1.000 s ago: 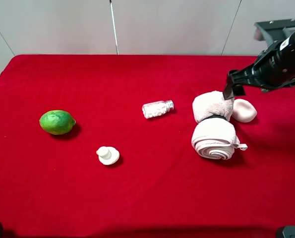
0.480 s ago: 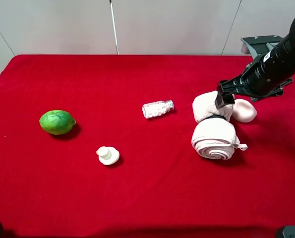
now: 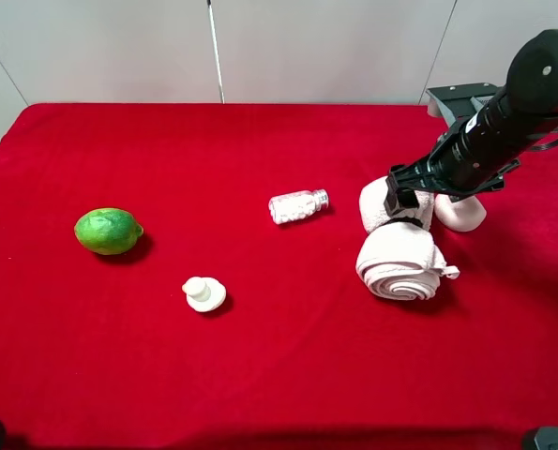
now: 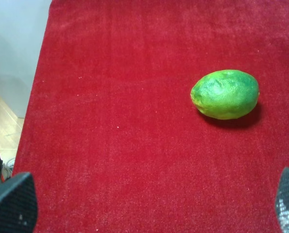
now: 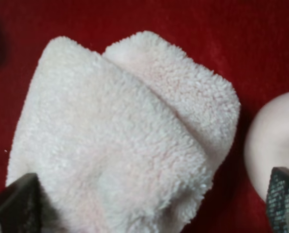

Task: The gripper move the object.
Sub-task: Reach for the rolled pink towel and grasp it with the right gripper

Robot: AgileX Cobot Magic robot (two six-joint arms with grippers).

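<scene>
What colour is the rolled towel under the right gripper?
The towel is pale pink; the right wrist view shows it best.

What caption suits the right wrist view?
Open right gripper poised over the fluffy pink towel, smooth pink lump alongside.

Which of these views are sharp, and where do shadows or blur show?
Exterior high: even light, sharp, soft shadows beside the lime and rolled towel. Left wrist: lime crisp with a dark shadow, jaws blurred. Right wrist: towel fills the frame in soft focus; the smooth pink lump is blurred.
</scene>
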